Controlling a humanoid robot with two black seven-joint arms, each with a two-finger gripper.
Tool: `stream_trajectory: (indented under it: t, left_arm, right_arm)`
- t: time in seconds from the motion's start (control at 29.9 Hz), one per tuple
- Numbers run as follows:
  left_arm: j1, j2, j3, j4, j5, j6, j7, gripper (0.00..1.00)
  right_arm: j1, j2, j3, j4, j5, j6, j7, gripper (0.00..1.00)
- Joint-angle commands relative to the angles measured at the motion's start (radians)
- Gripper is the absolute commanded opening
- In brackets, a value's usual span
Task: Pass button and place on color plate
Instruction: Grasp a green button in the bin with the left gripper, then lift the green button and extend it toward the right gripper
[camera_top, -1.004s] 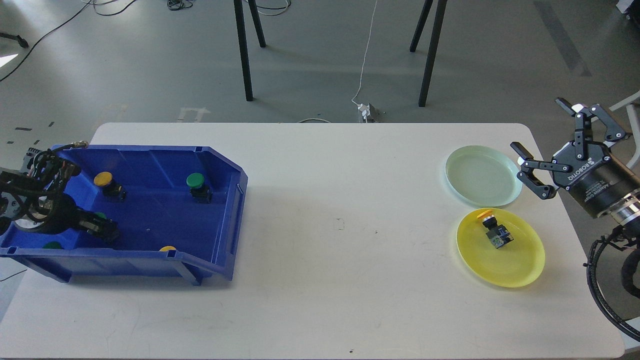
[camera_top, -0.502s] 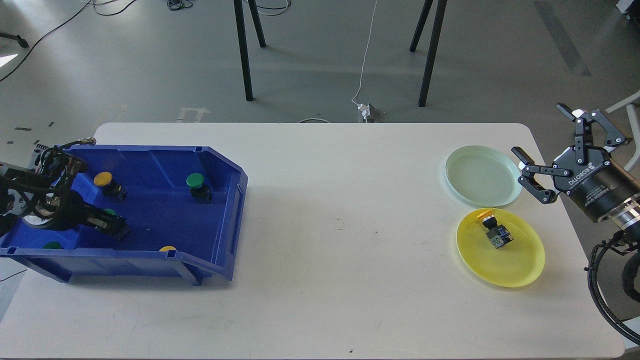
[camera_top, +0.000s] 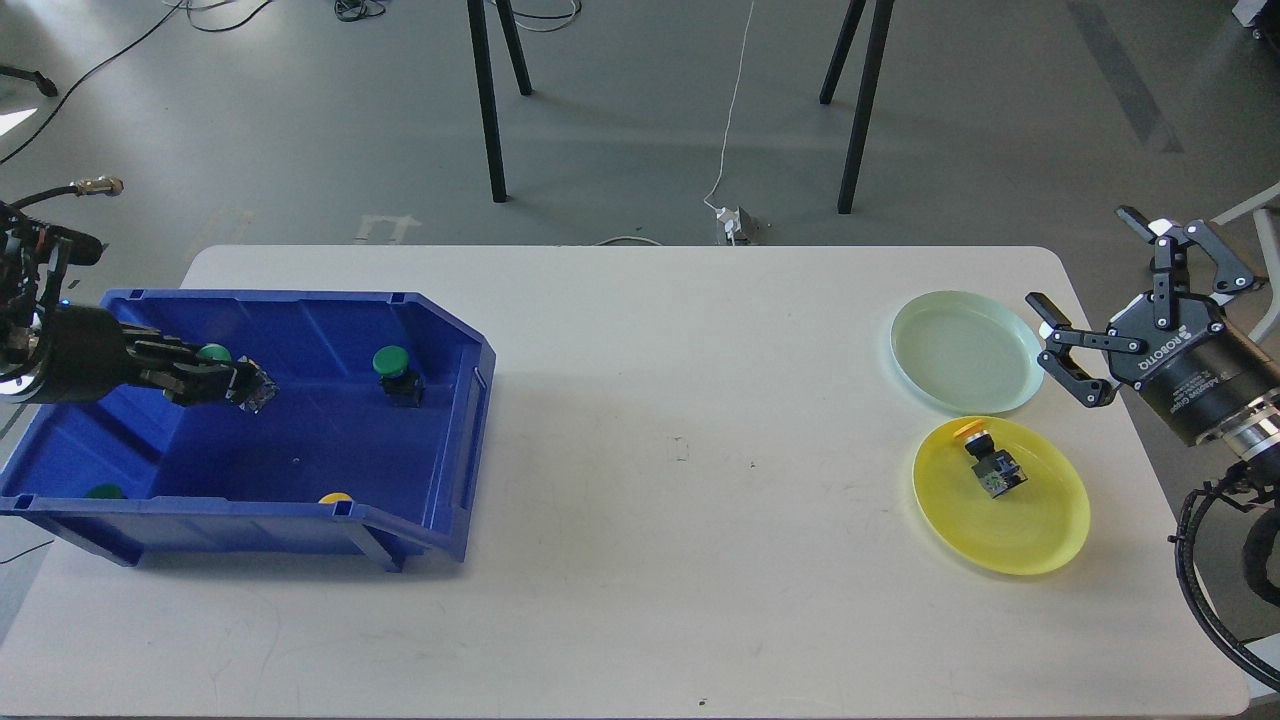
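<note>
My left gripper (camera_top: 222, 381) is shut on a green button (camera_top: 214, 353) and holds it lifted over the left part of the blue bin (camera_top: 250, 516). Another green button (camera_top: 391, 364) stands at the bin's back right. A green cap (camera_top: 104, 491) and a yellow cap (camera_top: 335, 497) peek over the bin's front wall. A yellow button (camera_top: 988, 460) lies on the yellow plate (camera_top: 1035, 530) at the right. The pale green plate (camera_top: 960, 350) behind it is empty. My right gripper (camera_top: 1081, 258) is open and empty, just right of the pale green plate.
The white table's (camera_top: 680, 500) middle lies between the bin and the plates. Black stand legs (camera_top: 487, 110) and a white cable (camera_top: 733, 110) are on the floor beyond the far edge.
My left gripper has risen from the bin floor with the green button in it and now hides the yellow button at the back left. My right gripper has barely moved.
</note>
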Motion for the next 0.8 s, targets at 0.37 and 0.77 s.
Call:
stream_trajectory:
  t: [0.37,0.77]
  left_arm:
    - [0.001,-0.173,-0.121,-0.216,-0.661,0.000,0.000,0.27]
    - [-0.014,-0.584,-0.112,0.049,-0.968,0.000,0.000,0.27]
  right_arm:
    - [0.008,0.017,0.025,-0.012,-0.037,-0.004,0.010,0.98]
    - [0.083,0.114,0.078,-0.020,-0.427,-0.008,0.071,0.98]
